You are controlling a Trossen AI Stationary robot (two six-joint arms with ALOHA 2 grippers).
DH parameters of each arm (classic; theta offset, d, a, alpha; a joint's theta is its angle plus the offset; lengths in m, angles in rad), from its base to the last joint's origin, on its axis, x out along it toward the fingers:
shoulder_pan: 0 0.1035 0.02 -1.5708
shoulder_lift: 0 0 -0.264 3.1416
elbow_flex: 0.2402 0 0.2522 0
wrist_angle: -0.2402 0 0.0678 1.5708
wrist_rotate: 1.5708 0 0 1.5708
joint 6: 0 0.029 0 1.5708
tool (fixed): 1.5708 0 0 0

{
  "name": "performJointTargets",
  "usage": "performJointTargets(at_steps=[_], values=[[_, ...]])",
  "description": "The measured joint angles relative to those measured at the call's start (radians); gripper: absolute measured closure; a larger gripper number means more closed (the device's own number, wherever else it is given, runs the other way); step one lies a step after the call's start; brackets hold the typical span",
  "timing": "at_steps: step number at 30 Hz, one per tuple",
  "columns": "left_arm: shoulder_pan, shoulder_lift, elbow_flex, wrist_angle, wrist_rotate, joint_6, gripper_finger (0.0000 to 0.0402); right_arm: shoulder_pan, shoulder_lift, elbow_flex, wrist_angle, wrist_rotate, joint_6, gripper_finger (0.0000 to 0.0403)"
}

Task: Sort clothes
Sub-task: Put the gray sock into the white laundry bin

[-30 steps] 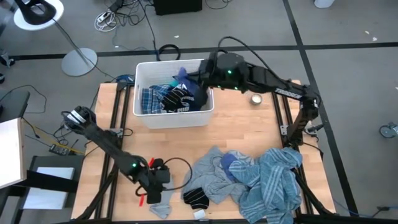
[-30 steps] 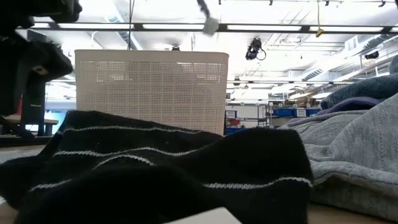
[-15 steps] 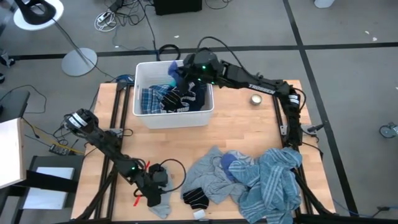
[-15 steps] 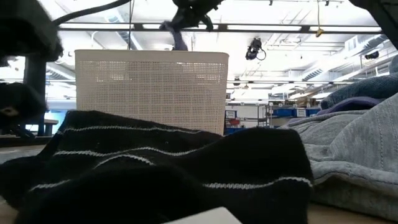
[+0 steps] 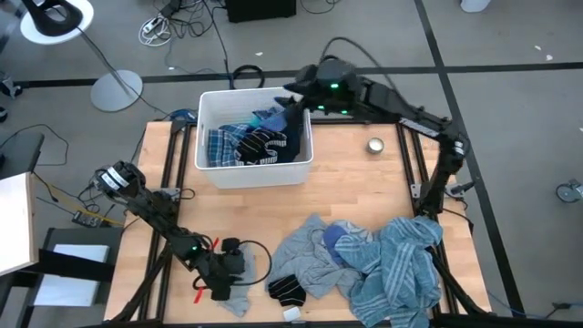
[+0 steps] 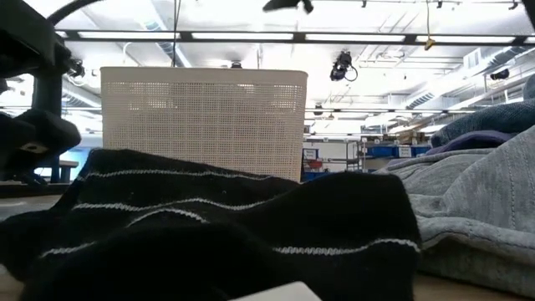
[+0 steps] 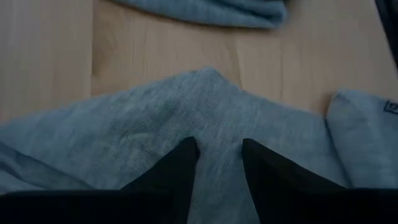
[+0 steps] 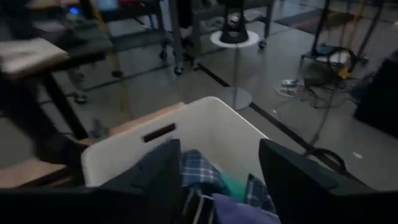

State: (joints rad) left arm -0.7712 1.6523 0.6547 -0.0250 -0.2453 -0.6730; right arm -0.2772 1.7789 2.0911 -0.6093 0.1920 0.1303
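A white bin (image 5: pixel 208 137) stands at the table's far middle. It holds a blue plaid shirt (image 5: pixel 217 146), a black-striped piece (image 5: pixel 255 144) and navy pieces (image 5: pixel 284 135). My right gripper (image 5: pixel 294 92) hovers open above the bin's far right corner, with nothing between its fingers (image 8: pixel 219 149). A pile of grey and light-blue striped clothes (image 5: pixel 392 260) lies at the near right, with a black-striped piece (image 5: pixel 290 290) beside it. My left gripper (image 5: pixel 221 281) is low over a small grey piece (image 5: pixel 235 299) at the near left edge, its fingers open (image 7: pixel 221 149). My left gripper comes down on the small grey piece from above. Its open fingertips (image 7: pixel 186 152) stand at the cloth's middle (image 7: pixel 211 115), and the piece lies flat on the table. I cannot tell whether the fingertips touch the cloth.
A small round metal object (image 5: pixel 374 145) lies on the bare wood right of the bin. In the low view the black-striped piece (image 6: pixel 209 226) fills the foreground, with the bin's mesh wall (image 6: pixel 201 117) behind it. Bare wood shows between the bin and the pile.
My right gripper has carried a navy-blue piece over the bin, opened and let it go. The piece now lies in the bin, and the gripper has drawn back toward the bin's far right corner. My left gripper has moved down, over the grey piece.
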Motion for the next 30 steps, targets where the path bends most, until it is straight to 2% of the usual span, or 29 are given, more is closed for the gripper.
performJointTargets(at_steps=[3, 6, 8, 11, 14, 18, 22, 24, 28, 30], values=[[0.001, 0.036, 0.003, 0.012, -0.027, 0.017, 0.0288, 0.021, -0.079, 0.000, -0.055, -0.020, 0.038, 0.0168], [0.003, 0.055, 0.004, 0.038, -0.032, 0.016, 0.0362, 0.044, -0.158, 0.000, -0.115, -0.059, 0.092, 0.0165], [0.008, 0.049, 0.004, 0.041, -0.026, 0.009, 0.0387, 0.063, -0.207, 0.000, -0.169, -0.079, 0.131, 0.0167], [0.023, 0.009, 0.007, 0.007, -0.011, 0.012, 0.0396, 0.098, -0.270, 0.001, -0.282, -0.089, 0.224, 0.0173], [0.041, -0.062, 0.029, -0.088, -0.056, 0.015, 0.0399, 0.147, -0.314, 0.001, -0.409, -0.091, 0.315, 0.0174], [0.074, -0.178, 0.112, -0.291, -0.101, 0.015, 0.0400, 0.246, -0.330, 0.001, -0.559, -0.091, 0.374, 0.0175], [0.121, -0.262, 0.203, -0.495, -0.102, 0.023, 0.0400, 0.353, -0.310, 0.001, -0.660, -0.068, 0.376, 0.0174], [0.148, -0.303, 0.269, -0.535, -0.110, 0.044, 0.0401, 0.412, -0.286, -0.002, -0.690, -0.012, 0.377, 0.0175], [0.210, -0.334, 0.407, -0.668, -0.162, 0.099, 0.0401, 0.521, -0.242, -0.067, -0.682, 0.177, 0.373, 0.0175], [0.248, -0.343, 0.494, -0.737, -0.171, 0.152, 0.0401, 0.556, -0.216, -0.129, -0.643, 0.208, 0.379, 0.0175]])
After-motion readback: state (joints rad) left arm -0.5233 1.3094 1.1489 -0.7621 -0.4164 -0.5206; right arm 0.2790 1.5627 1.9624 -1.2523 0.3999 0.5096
